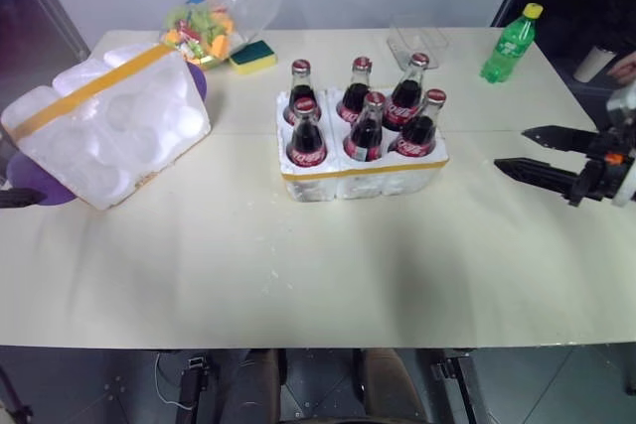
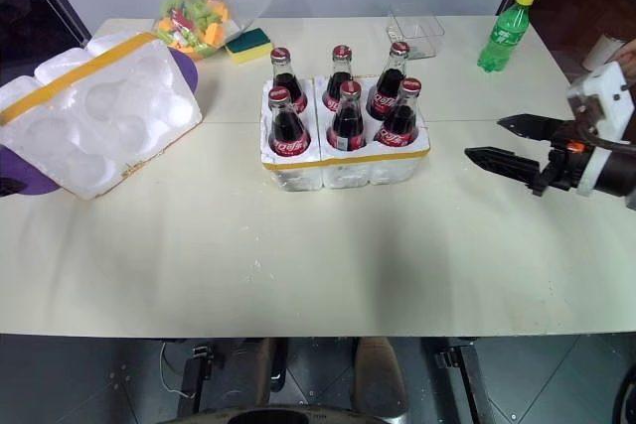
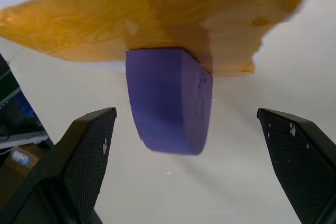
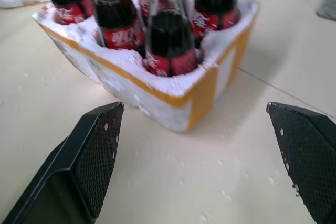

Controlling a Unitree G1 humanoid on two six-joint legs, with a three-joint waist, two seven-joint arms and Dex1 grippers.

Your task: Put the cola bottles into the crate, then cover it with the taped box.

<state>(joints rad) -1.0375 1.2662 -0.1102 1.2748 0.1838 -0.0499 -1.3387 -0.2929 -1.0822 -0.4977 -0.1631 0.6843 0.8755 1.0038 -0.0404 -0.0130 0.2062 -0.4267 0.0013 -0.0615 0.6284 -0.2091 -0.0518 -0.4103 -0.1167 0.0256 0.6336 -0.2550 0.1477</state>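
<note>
Several cola bottles (image 1: 366, 116) with red labels and caps stand upright in the wells of the low white crate (image 1: 363, 178) at the table's middle. The taped box (image 1: 109, 121) lies at the far left, hollows up and tilted, with a yellow tape band across it. It has a purple handle taped to each end. My left gripper (image 3: 185, 114) is open just short of the left purple handle and the box's taped underside. To the right of the crate, my right gripper (image 1: 513, 149) is open and points at it from a short distance, touching nothing.
A green soda bottle (image 1: 511, 44) and a clear plastic container (image 1: 417, 44) stand at the back right. A bag of colourful bits (image 1: 204, 22) and a sponge (image 1: 252, 56) lie at the back, behind the box. A white cup (image 1: 594, 64) sits at the right edge.
</note>
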